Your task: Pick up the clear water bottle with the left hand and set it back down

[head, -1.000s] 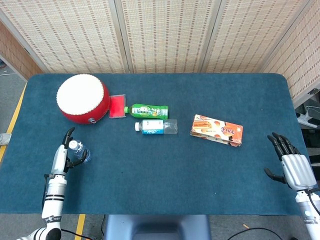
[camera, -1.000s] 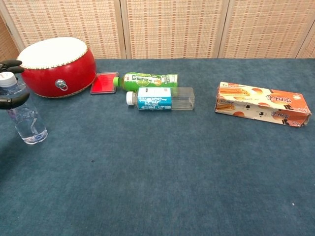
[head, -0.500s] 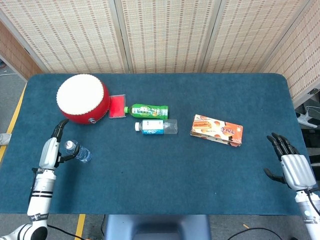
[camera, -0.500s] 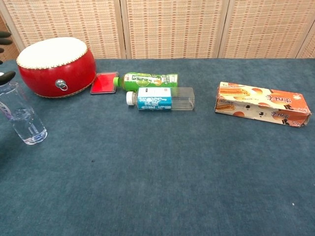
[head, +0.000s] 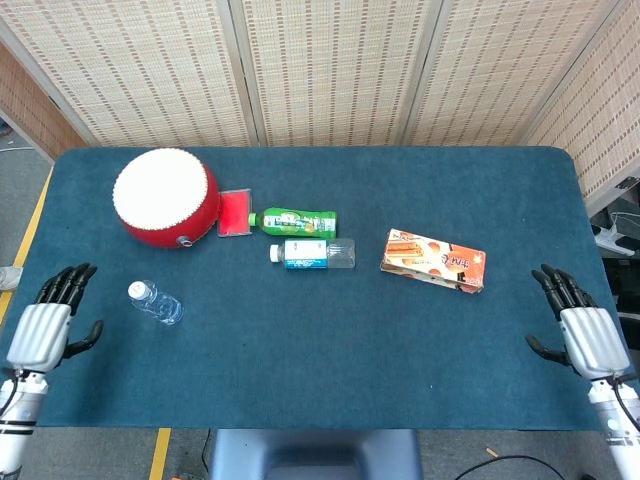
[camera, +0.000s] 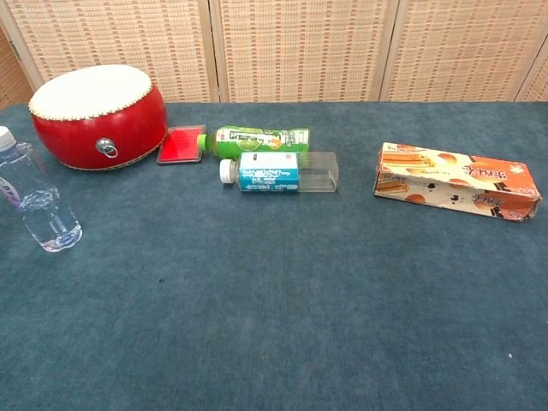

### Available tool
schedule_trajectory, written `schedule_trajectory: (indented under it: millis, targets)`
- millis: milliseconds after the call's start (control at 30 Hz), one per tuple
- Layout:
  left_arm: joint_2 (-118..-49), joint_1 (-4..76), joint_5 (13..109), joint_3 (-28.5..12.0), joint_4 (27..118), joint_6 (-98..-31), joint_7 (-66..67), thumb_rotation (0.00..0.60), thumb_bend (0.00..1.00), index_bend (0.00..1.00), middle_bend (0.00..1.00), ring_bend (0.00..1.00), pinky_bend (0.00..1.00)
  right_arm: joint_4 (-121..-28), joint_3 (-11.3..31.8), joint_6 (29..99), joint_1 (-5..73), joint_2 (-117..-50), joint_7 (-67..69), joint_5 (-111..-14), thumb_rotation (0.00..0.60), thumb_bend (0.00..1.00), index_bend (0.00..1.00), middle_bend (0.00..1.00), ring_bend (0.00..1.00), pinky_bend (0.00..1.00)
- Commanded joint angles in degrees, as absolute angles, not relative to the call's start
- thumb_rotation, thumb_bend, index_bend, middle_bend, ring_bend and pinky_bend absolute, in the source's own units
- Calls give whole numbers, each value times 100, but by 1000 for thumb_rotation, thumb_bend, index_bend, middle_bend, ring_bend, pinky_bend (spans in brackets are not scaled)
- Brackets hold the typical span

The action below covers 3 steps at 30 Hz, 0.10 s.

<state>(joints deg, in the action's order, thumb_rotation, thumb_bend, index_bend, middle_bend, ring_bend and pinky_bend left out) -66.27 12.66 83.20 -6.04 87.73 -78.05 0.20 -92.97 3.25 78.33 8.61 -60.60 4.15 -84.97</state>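
Observation:
The clear water bottle with a white cap stands upright on the blue table at the left, nothing touching it. My left hand hovers at the table's left edge, well to the left of the bottle, fingers spread and holding nothing; the chest view does not show it. My right hand is at the far right edge, fingers apart and empty, seen only in the head view.
A red drum stands behind the bottle. A red pad, a green bottle and a blue-labelled bottle lie at the centre. An orange snack box lies to the right.
My left hand has let go of the clear bottle and drawn back left to the table edge. The bottle stays standing where it was. The right hand has not moved.

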Motion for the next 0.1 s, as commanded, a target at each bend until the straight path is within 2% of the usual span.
schedule_trajectory:
  millis: [33,100]
  targets:
    - [-6667,956,8454,-422,8144,-8213,460,600,380,79,98,13,103,-9308,324,7921,820,-6066,402,-8518,600,168,0,0,0,204]
    - [-6760,872,8476,-355,8061,-8314,622,600,380,88,112,19,103,-9313,319,8019,774,-6079,390,-8550,600,168,0,0,0,204]
